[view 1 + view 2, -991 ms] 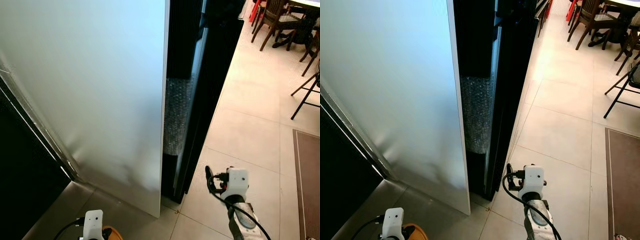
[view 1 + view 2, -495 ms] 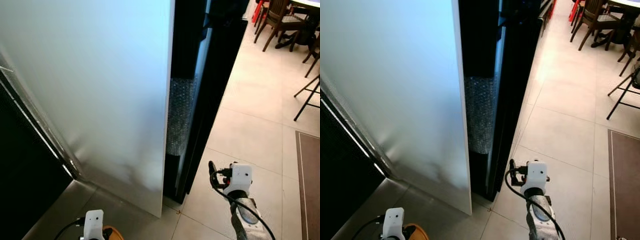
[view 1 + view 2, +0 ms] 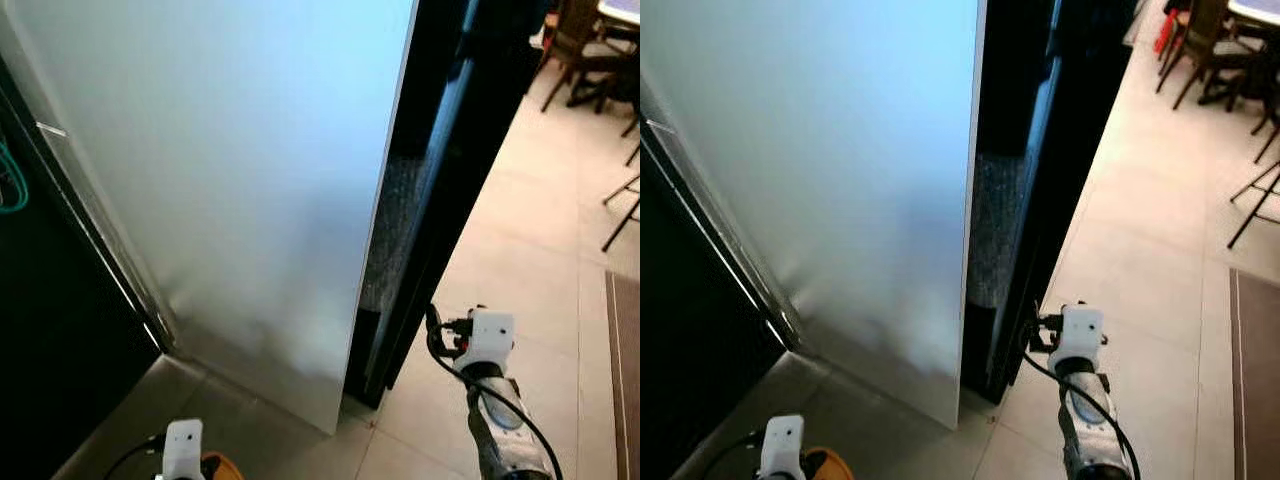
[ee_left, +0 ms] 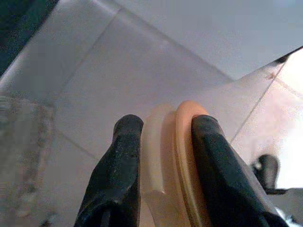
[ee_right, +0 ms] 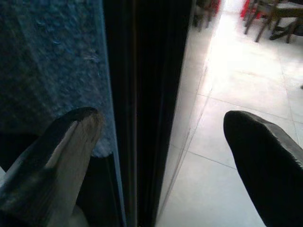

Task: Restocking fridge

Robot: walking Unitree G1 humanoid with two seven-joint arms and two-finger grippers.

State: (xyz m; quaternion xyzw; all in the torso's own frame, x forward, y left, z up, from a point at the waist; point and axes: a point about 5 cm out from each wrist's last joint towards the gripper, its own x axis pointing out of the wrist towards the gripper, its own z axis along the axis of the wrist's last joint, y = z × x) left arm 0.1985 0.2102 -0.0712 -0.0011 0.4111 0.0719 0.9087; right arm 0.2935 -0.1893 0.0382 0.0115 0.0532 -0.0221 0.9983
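A tall fridge with a pale, glossy door panel (image 3: 250,180) stands before me, with a black edge (image 3: 440,200) to its right. A narrow gap between them shows a textured grey surface (image 3: 990,220). My right gripper (image 5: 161,132) is open low down by that black edge, one finger (image 5: 71,137) in front of the textured surface and the other (image 5: 260,151) over the floor tiles. My left gripper (image 4: 165,132) hangs low on the left, shut on a pale orange rounded item (image 4: 175,156) above the floor.
Wooden chairs and a table (image 3: 1210,50) stand at the far right, with thin black folding legs (image 3: 1255,200) nearer. A brown mat (image 3: 1255,380) lies along the right edge. A dark opening (image 3: 40,300) lies left of the fridge panel. Pale floor tiles (image 3: 1140,250) stretch to the right.
The whole picture has shifted to the right, so the camera moved. My right gripper sits a little higher and closer to the black edge. The left gripper still holds the orange item.
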